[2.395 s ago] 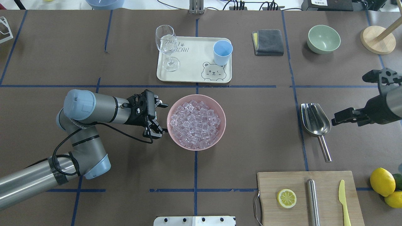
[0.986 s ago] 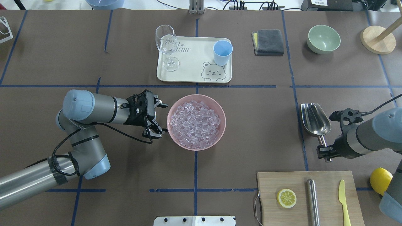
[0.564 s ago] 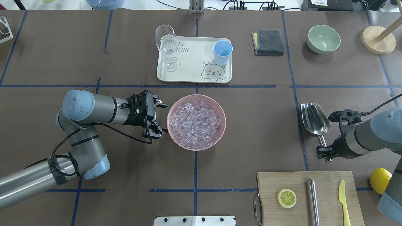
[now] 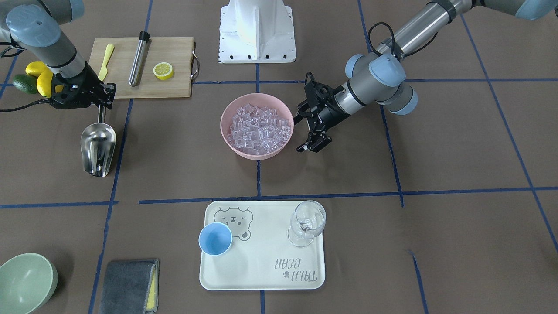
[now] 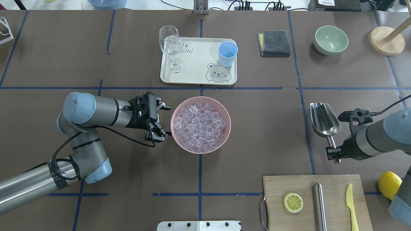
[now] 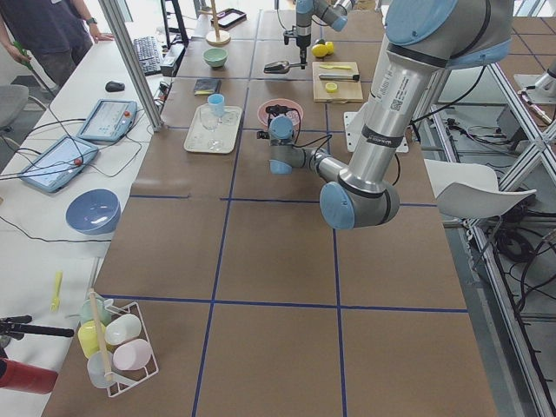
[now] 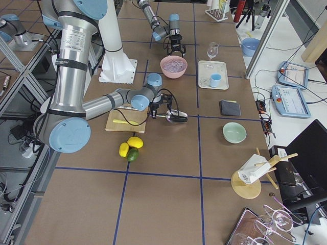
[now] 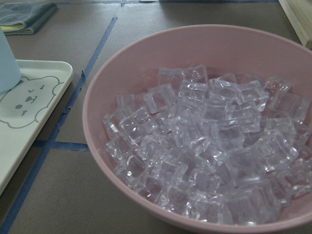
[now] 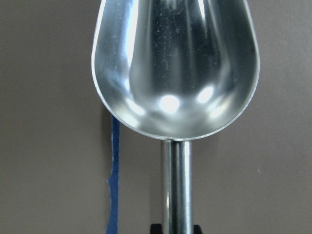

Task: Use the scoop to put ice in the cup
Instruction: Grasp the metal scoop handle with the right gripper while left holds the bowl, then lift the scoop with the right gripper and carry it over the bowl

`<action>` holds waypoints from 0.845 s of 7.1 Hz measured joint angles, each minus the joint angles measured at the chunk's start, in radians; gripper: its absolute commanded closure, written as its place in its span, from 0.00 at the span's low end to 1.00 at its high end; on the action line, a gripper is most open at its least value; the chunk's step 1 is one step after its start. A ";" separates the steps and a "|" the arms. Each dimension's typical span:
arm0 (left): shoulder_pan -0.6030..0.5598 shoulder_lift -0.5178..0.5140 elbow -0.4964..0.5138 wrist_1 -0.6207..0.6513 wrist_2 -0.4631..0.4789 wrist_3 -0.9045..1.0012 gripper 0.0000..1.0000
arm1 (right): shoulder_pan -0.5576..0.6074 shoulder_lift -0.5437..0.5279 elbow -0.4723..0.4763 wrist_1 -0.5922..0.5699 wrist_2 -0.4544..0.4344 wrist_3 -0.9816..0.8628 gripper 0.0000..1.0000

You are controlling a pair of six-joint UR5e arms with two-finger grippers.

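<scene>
- Now right claw (image 5: pixel 334 154) is clamped on the scoop (image 5: pixel 324 120) handle, at the right of the bench (image 5: pixel 263 128); trough points far
- left claw (image 5: pixel 163 122) spread wide, just left of the bowl (image 5: pixel 224 141)
- ice (image 5: pixel 200 125) heaped in that bowl, mid-bench
- cup (image 5: pixel 227 53) upright on the tray (image 5: pixel 199 64), beyond the bowl; glass (image 5: pixel 170 45) at the tray's left end

Right gripper (image 5: pixel 334 154) came in from the right edge, toward the near side, and is now clamped on the scoop (image 5: pixel 324 119) handle end. In the last 0.6 s the scoop shifted slightly far and right.
</scene>
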 measured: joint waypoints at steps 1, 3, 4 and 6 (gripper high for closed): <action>0.000 0.002 0.000 -0.005 0.000 0.000 0.00 | 0.022 0.002 0.026 0.000 -0.003 -0.001 1.00; 0.000 0.004 -0.001 -0.008 0.000 0.000 0.00 | 0.069 0.015 0.068 0.001 -0.012 -0.050 1.00; 0.000 0.005 -0.001 -0.008 0.000 0.000 0.00 | 0.088 0.031 0.086 -0.010 -0.018 -0.164 1.00; 0.000 0.004 -0.001 -0.008 0.000 0.000 0.00 | 0.107 0.060 0.134 -0.079 -0.024 -0.439 1.00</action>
